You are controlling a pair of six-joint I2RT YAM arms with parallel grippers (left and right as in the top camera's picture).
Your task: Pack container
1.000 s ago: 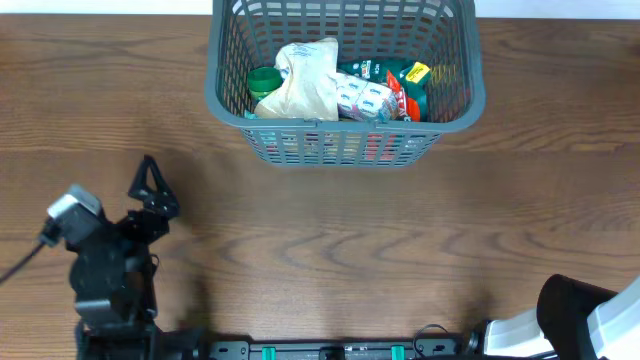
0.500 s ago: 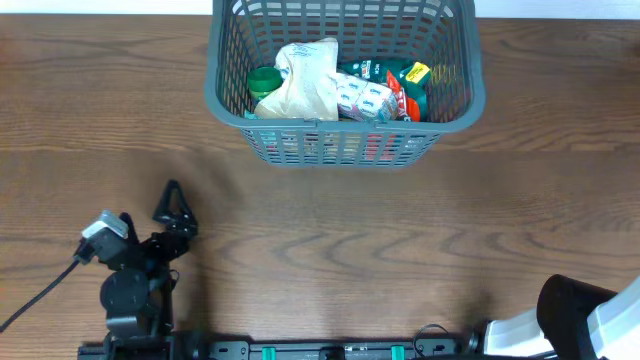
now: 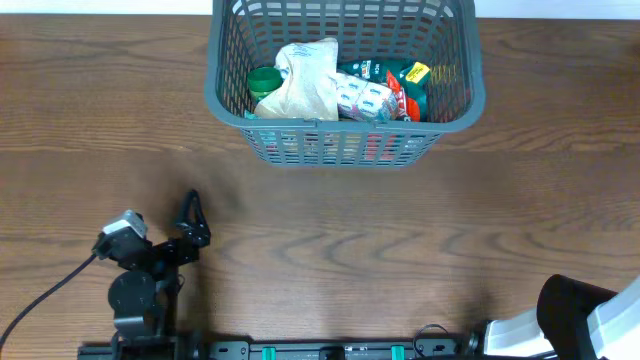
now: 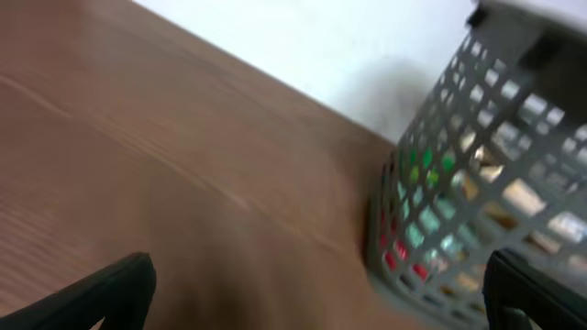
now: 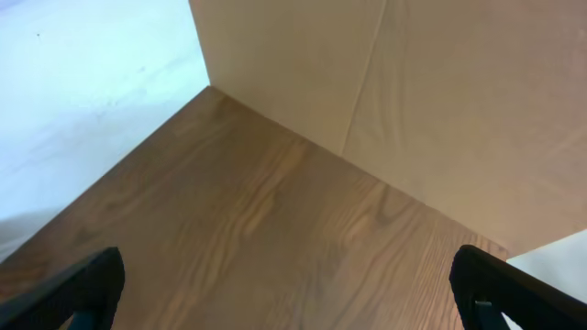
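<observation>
The container (image 3: 340,147), a large grey lattice basket, stands at the back middle of the table. Inside it lie a green-lidded jar (image 3: 263,80), a cream bag (image 3: 305,82), a white and blue packet (image 3: 362,98) and a red and green packet (image 3: 405,85). My left gripper (image 3: 193,218) hovers low at the front left, well short of the basket, open and empty. The blurred left wrist view shows the basket wall (image 4: 477,183) ahead on the right, between wide-apart fingertips (image 4: 110,293). My right gripper (image 5: 293,302) is open over bare wood; overhead shows only that arm's body (image 3: 590,320).
A black cable (image 3: 50,290) trails from the left arm to the front left edge. A black rail (image 3: 330,350) runs along the front edge. In the right wrist view a beige panel (image 5: 413,92) stands beyond the table's far edge.
The left arm has drawn back toward the front edge and shifted right, its gripper still open. The basket, its contents and the right arm have not moved.
</observation>
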